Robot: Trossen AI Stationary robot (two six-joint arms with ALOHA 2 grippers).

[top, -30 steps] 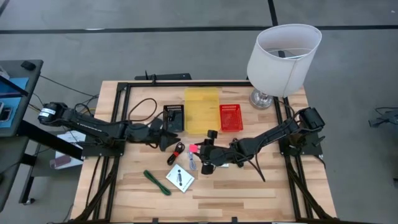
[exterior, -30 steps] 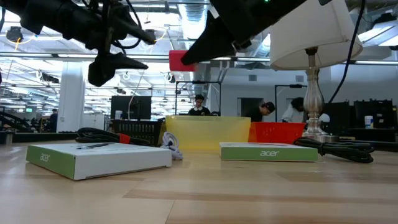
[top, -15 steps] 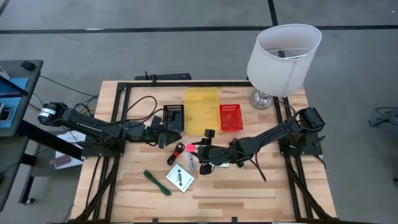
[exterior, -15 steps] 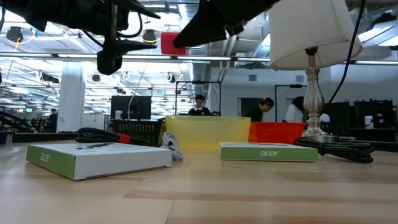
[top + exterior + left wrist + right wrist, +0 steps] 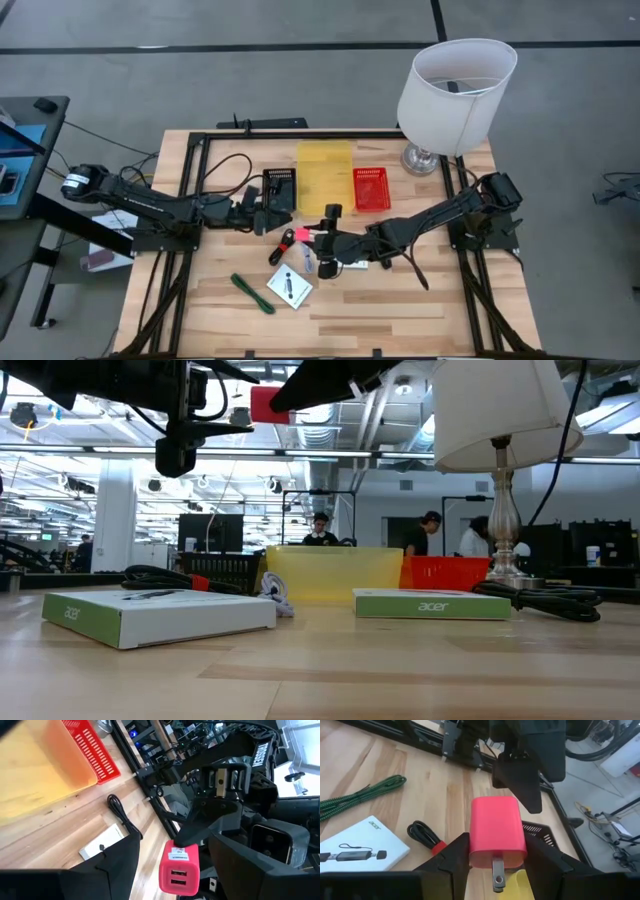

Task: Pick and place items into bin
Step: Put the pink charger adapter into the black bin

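Note:
My right gripper (image 5: 312, 238) is over the middle of the table, shut on a pink USB charger block (image 5: 497, 832). My left gripper (image 5: 270, 215) is open and hangs just left of the charger, facing it. In the left wrist view the charger (image 5: 179, 867) shows between my left fingers, and they touch nothing. A white box (image 5: 289, 287), a green cord (image 5: 252, 293) and a red-black cord (image 5: 283, 245) lie flat on the table. The yellow bin (image 5: 325, 177) stands toward the far edge. My right gripper pinches the pink charger by its two side faces (image 5: 475, 845) between both fingers, coming level from the table's right. The metal prong (image 5: 497, 874) points back toward the wrist and the USB-port face (image 5: 176, 875) points at my left gripper. The charger is lifted clear of the table.
A red basket (image 5: 372, 188) and a black basket (image 5: 279, 188) flank the yellow bin. The white-shaded lamp (image 5: 455, 85) stands at the far right corner. A second white box (image 5: 430, 603) and a black cord (image 5: 545, 598) lie on the table. People stand in the room beyond.
My right gripper has carried the pink charger upward and a little toward the table's left, closer to my left gripper. My left gripper has risen and shifted slightly toward the far edge. The things on the table have stayed where they were.

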